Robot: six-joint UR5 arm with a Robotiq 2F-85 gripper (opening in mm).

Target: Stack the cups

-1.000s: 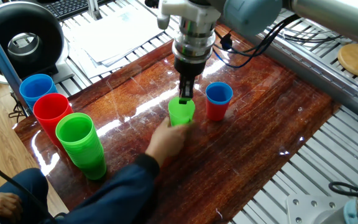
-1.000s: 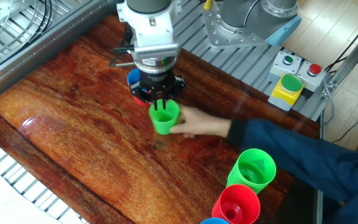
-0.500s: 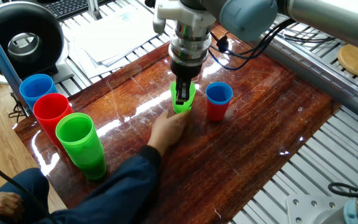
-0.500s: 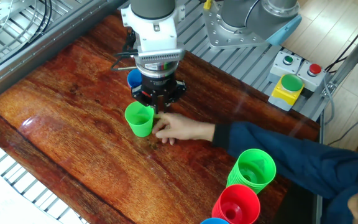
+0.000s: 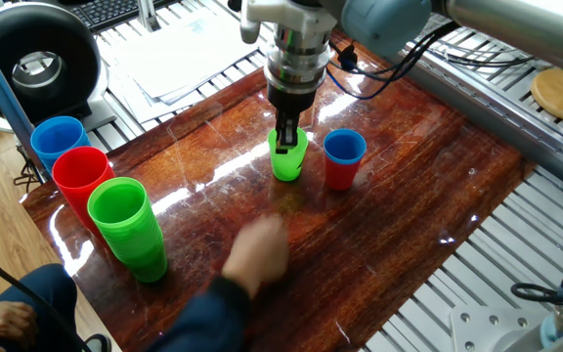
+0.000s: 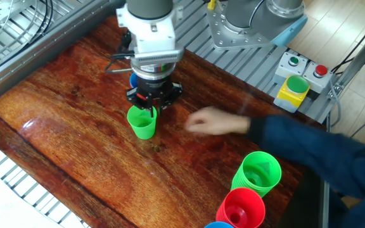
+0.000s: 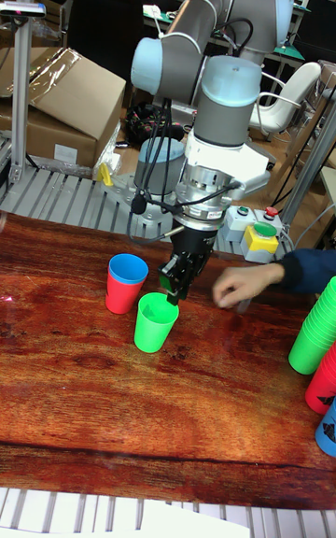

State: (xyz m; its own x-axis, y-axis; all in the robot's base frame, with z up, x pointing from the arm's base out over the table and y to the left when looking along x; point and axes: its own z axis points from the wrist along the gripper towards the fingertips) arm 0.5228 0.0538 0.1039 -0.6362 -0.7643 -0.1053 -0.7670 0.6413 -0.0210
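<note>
A light green cup (image 5: 288, 161) stands upright mid-table, also seen as the green cup (image 6: 142, 123) and the green cup (image 7: 154, 322). My gripper (image 5: 287, 140) comes straight down on it, fingers pinched on the cup's wall at the rim; gripper (image 6: 151, 110), gripper (image 7: 172, 293). Whether the cup rests on the wood or hangs just above it I cannot tell. Beside it a blue cup (image 5: 344, 147) sits nested in a red cup (image 5: 339, 176); blue cup (image 7: 128, 270), red cup (image 7: 119, 301). In the other fixed view the arm hides most of that pair.
A person's hand (image 5: 258, 250) in a dark sleeve hovers over the table's near side, apart from the cup; hand (image 6: 213, 120). Tall cup stacks stand at the table's end: blue stack (image 5: 58, 140), red stack (image 5: 81, 176), green stack (image 5: 126, 225). A button box (image 6: 295, 84) sits off the table.
The hand let go of the green cup and drew back toward the person. The gripper shifted slightly toward the cup.
</note>
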